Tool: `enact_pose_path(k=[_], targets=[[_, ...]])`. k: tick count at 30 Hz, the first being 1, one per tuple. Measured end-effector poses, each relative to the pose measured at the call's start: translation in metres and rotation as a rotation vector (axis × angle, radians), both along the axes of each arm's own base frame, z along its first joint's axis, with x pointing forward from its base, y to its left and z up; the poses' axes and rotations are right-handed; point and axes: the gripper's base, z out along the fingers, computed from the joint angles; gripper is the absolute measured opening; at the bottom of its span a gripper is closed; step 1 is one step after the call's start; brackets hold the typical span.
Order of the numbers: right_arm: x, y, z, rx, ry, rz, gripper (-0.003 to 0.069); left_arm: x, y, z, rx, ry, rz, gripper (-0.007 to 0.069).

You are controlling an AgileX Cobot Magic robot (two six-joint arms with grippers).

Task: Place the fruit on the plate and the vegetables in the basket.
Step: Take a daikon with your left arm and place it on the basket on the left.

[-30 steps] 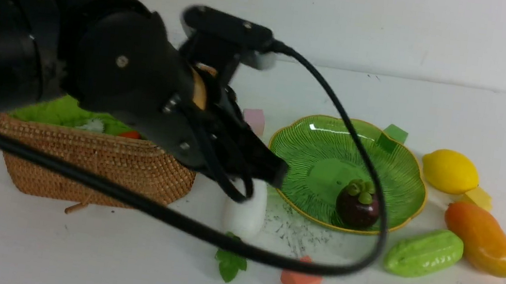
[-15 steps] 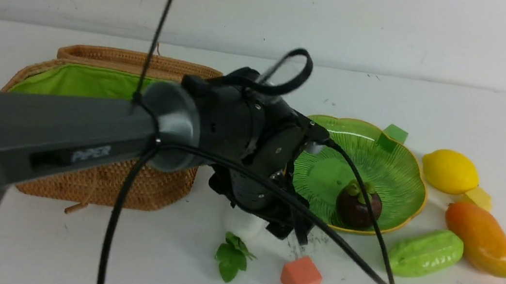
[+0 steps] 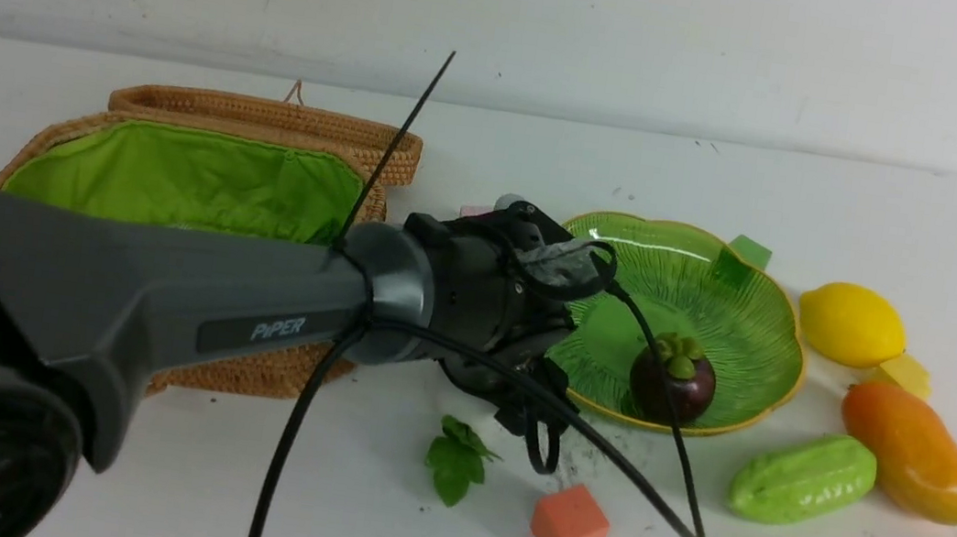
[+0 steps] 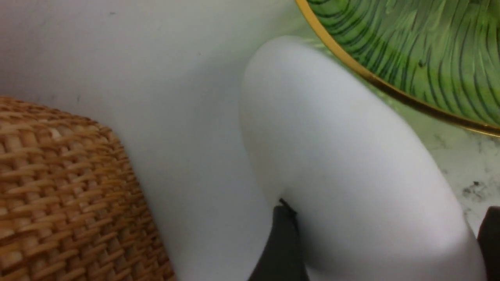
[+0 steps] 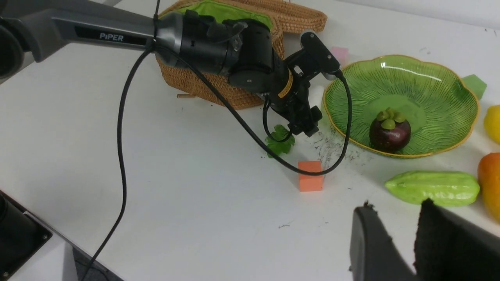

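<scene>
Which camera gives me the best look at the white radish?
The left wrist view: the white radish fills the frame, lying between the basket and the plate. In the front view the left arm hides it. The right wrist view shows only a white sliver beside the plate's rim.

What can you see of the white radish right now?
The radish shows well only in the left wrist view: a smooth, matte white, oblong toy with a rounded end, plastic-looking and unmarked. It lies on the white table between the woven basket and the yellow-rimmed plate, clear of the basket; contact with the plate is unclear. The left gripper straddles it, one finger against its side; whether it is clamped cannot be told.
</scene>
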Motion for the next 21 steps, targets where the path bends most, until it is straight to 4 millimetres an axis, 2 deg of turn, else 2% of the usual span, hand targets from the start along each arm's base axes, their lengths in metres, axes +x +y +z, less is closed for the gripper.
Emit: enact_pose_path(k=[4,15,18,20,21], targets=[[0.0,0.0,0.0,0.0,0.0,0.0,0.0188,-0.001,0.001,-0.001,-0.003,0.011,0.033,0.0522],[0.0,0.0,0.0,0.0,0.0,0.0,0.0191,-0.006,0.006,0.006,-0.01,0.067,0.109,0.0479],[0.0,0.0,0.0,0.0,0.0,0.0,0.0191,-0.009,0.009,0.016,-0.013,0.077,0.13,0.0395],[0.0,0.0,0.0,0.0,0.0,0.0,0.0191,-0.013,0.011,0.028,-0.039,0.082,0.147,0.0185],[0.0,0.0,0.0,0.0,0.0,0.0,0.0191,-0.014,0.011,0.031,-0.048,0.085,0.152,0.0125]])
